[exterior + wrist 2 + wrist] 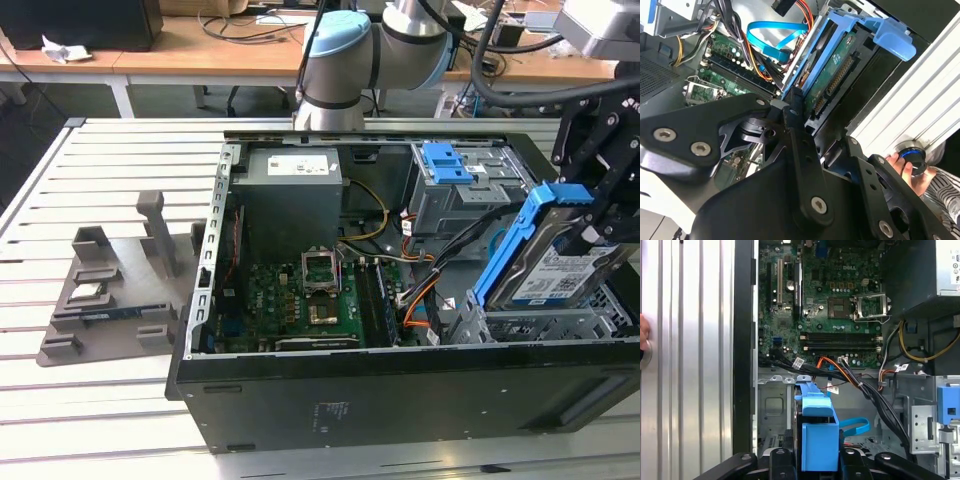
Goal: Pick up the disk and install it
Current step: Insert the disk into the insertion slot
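- Nearest to us in both wrist views are the claw's (pixel 816 460) black linkages, closed on the disk (pixel 560 270) — we see it clamped across its flat faces.
- In the exterior view the disk hangs tilted, label facing us, above the grey drive bay (pixel 545 325) at the open computer case's (pixel 400 400) corner on the exterior view's right.
- Beside it we see orange and black cables (pixel 425 290), then the green motherboard (pixel 310 300).
- A blue-tabbed drive cage (pixel 447 165) sits further back.
- Outside the case, on the slatted surface (pixel 100 400), stands a grey slotted stand (pixel 115 285).
- In the second wrist view a person's hand (pixel 907 167) rests at the surface's edge.
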